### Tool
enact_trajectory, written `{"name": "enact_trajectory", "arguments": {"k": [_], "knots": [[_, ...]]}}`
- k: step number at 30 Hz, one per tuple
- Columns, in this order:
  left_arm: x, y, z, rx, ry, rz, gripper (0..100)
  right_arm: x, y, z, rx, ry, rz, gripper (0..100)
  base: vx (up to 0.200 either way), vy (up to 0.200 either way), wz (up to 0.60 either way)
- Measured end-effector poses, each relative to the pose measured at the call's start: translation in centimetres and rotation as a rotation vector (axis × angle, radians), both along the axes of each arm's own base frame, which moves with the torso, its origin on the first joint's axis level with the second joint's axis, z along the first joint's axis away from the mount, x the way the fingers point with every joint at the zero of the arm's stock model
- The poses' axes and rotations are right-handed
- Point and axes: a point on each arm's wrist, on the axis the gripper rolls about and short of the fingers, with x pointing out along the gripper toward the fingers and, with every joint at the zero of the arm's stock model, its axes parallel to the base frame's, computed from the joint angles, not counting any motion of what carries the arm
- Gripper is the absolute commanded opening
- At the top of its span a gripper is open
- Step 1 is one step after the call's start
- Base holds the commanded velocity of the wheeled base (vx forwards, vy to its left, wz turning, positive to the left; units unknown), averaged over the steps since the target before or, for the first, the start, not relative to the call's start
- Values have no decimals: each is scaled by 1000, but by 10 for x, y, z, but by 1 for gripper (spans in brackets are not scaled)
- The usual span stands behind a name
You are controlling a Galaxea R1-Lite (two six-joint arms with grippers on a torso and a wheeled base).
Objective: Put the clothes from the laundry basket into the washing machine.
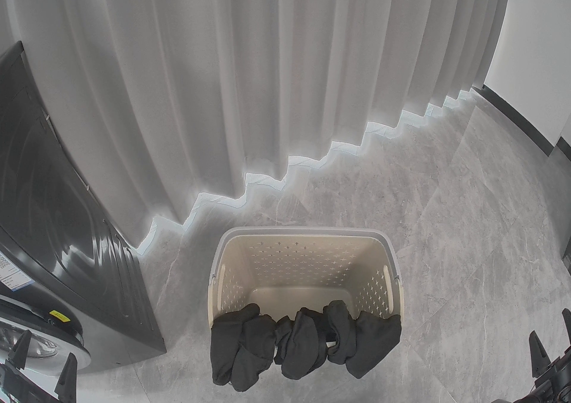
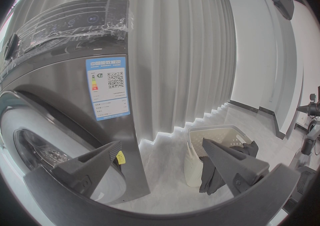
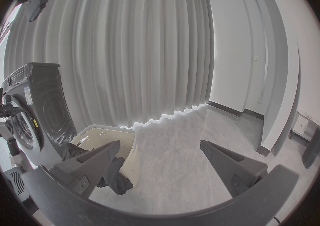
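Two grippers hang low, each with its fingers spread wide and holding nothing. Seen from the head, the left gripper (image 1: 47, 346) sits at seven o'clock, just in front of the washing machine (image 1: 53, 231). The right gripper (image 1: 550, 327) sits at four o'clock over the grey floor (image 1: 476, 214), well apart from everything else.

Straight ahead at six o'clock stands the cream laundry basket (image 1: 306, 234), upright on the floor, its perforated walls showing. The clothes (image 1: 303, 342), all dark, are bunched along the near rim and drape over it, part inside and part hanging down the outer wall. They lie between the two grippers, and neither touches them.

At nine o'clock the washing machine is dark grey, and its round glass door (image 2: 33, 153) faces the left gripper (image 2: 160, 143). A blue-edged label (image 2: 107, 88) is stuck on its front and clear film (image 2: 66, 26) covers its top panel. A pale pleated curtain (image 1: 267, 65) fills twelve o'clock, falling to the floor just behind the basket. From the right gripper (image 3: 159, 144), basket and clothes sit near the machine's side.
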Motion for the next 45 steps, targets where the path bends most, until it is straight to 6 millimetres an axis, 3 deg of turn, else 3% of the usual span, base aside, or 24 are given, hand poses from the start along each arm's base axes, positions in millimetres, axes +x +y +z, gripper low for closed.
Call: {"name": "enact_trajectory", "arguments": {"k": [45], "knots": [[0, 0, 0, 0, 0, -1, 100, 0, 0, 0, 0, 0, -1, 100, 27, 0, 0]]}}
